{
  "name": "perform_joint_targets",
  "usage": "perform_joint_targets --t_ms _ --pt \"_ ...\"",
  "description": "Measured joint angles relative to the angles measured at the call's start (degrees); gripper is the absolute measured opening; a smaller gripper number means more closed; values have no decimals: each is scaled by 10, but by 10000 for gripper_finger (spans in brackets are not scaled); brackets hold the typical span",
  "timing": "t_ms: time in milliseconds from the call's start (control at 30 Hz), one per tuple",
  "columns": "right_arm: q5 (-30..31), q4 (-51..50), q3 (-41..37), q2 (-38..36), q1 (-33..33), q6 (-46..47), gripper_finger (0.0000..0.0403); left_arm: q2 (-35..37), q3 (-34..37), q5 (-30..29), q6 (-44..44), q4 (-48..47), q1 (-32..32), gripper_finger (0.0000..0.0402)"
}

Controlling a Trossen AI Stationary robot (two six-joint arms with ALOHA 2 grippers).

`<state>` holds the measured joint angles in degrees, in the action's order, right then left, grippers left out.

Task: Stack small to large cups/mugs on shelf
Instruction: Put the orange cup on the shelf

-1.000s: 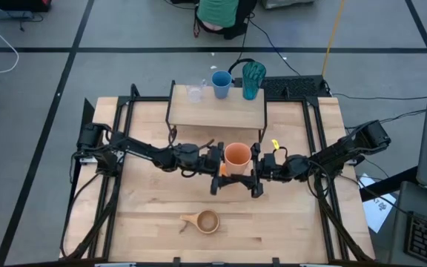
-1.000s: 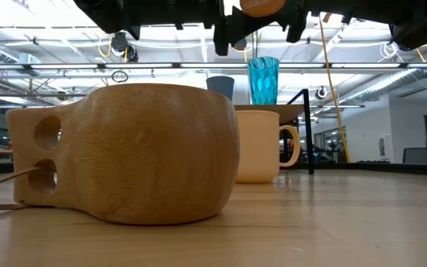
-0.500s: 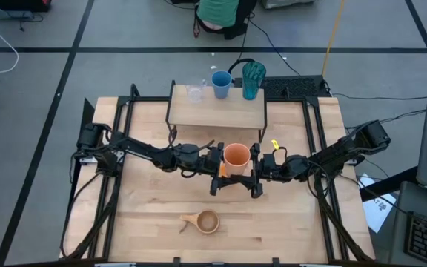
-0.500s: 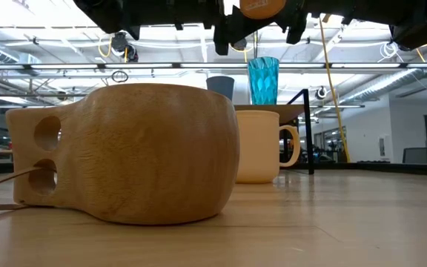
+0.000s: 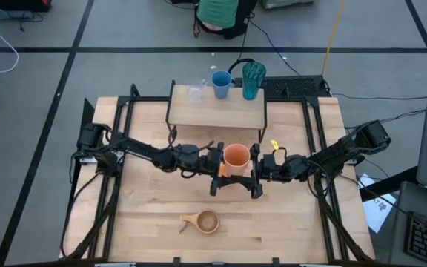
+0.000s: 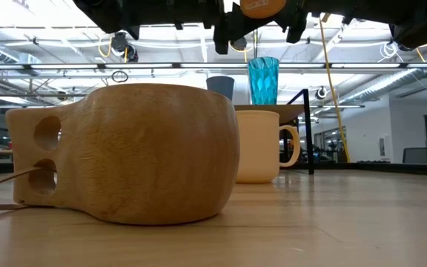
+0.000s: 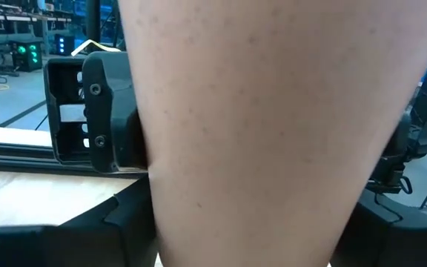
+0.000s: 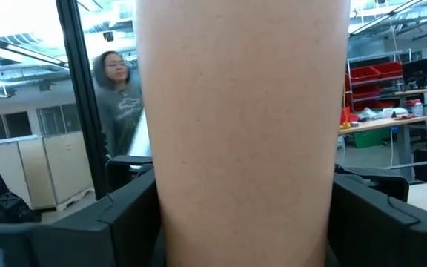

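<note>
The orange-brown tumbler [image 5: 236,157] is upright in the air over the table's middle, just in front of the shelf [image 5: 217,113]. My left gripper [image 5: 225,161] reaches it from the left and my right gripper [image 5: 249,161] from the right, both shut on it. The clear glass [image 5: 194,92], blue cup [image 5: 222,83] and teal tumbler [image 5: 253,79] stand on their bases along the shelf's far edge. The tan wooden cup [image 5: 207,221] sits on the table near the front. The handled mug [image 6: 259,145] stands on the table behind it, hidden in the high view. My left gripper pinches the tumbler's side wall [image 7: 161,185] between its two fingers [image 7: 117,222], coming level from the table's left. The tumbler is upright and lifted clear of the table. My right gripper pinches the tumbler's side wall [image 8: 325,185] between its two fingers [image 8: 362,215], coming level from the table's right, opposite the left gripper. The tumbler stands upright between them.
The shelf's black legs [image 5: 170,130] stand just behind the two grippers. A black frame [image 5: 117,185] runs along the table's left and right sides. A person [image 8: 121,96] is in the room beyond the table. Bare tabletop lies around the wooden cup.
</note>
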<state>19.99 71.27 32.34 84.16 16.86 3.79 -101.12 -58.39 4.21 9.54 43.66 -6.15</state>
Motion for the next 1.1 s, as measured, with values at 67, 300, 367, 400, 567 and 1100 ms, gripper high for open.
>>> perform_joint_targets --t_ms 67,300,367,400,567,1100 --pt "6 -21 0 -8 0 -8 314 0 0 -3 -1 -3 -5 280" --pt "10 -216 0 -112 9 1 380 0 0 -8 -5 -6 -11 280" --pt "11 -296 0 -156 12 12 391 0 0 -8 -6 -14 -10 280" --pt "11 -340 0 -181 13 17 394 0 0 -10 -7 -18 -10 280" --pt "44 -655 66 -292 14 76 391 2 -1 -14 -15 -30 -13 285" --pt "23 -1263 547 -162 12 120 379 2 -1 -46 -24 -75 -13 280"
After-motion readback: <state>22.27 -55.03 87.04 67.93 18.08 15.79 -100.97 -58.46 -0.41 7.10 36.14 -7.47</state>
